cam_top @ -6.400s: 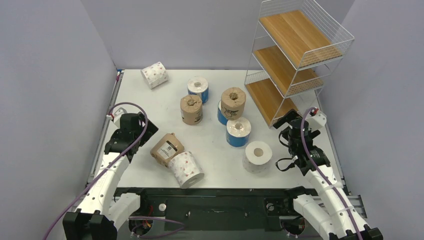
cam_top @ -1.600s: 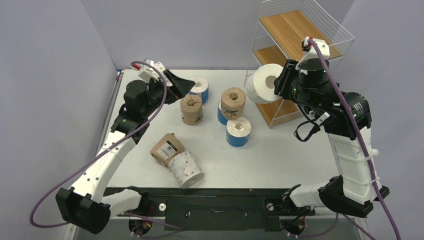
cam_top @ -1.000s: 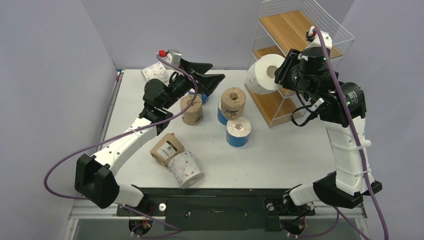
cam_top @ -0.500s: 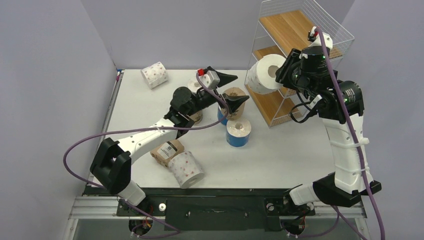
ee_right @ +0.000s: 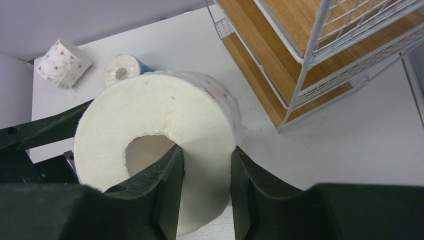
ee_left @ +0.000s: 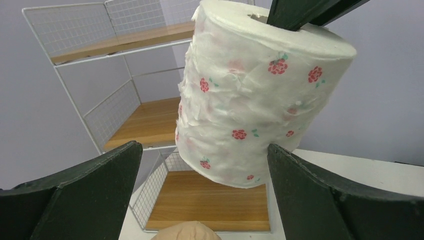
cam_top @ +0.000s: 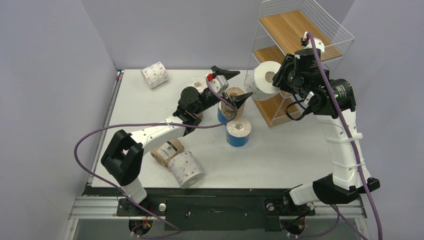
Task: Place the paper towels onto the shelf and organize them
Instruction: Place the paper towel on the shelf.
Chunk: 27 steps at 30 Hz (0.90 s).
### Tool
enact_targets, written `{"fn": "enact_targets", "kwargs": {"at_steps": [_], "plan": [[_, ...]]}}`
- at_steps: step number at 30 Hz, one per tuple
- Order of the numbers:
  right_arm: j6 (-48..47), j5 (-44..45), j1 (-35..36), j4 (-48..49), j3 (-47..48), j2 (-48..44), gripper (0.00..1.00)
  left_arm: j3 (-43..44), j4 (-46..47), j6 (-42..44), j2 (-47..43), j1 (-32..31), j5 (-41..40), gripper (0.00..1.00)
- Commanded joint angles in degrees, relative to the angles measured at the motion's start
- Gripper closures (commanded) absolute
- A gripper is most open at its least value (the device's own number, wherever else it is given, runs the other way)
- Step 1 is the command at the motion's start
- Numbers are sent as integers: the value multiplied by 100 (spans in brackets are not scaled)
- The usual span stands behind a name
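My right gripper (cam_top: 281,79) is shut on a white paper towel roll with pink dots (cam_top: 264,80), held in the air in front of the shelf (cam_top: 300,46). One finger sits in the core, the other outside the wall (ee_right: 206,150). My left gripper (cam_top: 241,85) is open, just left of that roll. In the left wrist view the roll (ee_left: 250,100) hangs between and beyond the wide fingers, touching neither. The shelf boards (ee_left: 150,122) look bare. A brown roll (cam_top: 233,97) stands right under my left gripper.
On the table stand a blue roll (cam_top: 238,131), a blue one (cam_top: 199,83) at the back and a blue one (cam_top: 221,115) under the brown roll. A labelled brown roll (cam_top: 167,149) and dotted rolls (cam_top: 186,169) (cam_top: 154,75) lie on their sides. The shelf (ee_right: 300,45) stands at the far right.
My left arm has swung right across the table and stretched toward the held roll. My right gripper has lifted the roll off the table and holds it in front of the shelf.
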Motion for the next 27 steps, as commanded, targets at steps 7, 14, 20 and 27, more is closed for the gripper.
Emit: {"fn": "enact_targets", "kwargs": {"at_steps": [7, 14, 20, 27], "plan": [[57, -226, -331, 614, -171, -8, 69, 652, 328, 498, 459, -159, 234, 4], [203, -268, -426, 828, -151, 216, 69, 1182, 343, 275, 1047, -164, 359, 4], [241, -200, -462, 945, -209, 374, 68, 1484, 380, 161, 1370, -162, 401, 4], [304, -164, -556, 1055, -297, 461, 68, 1710, 526, 29, 1667, -149, 371, 4]]}}
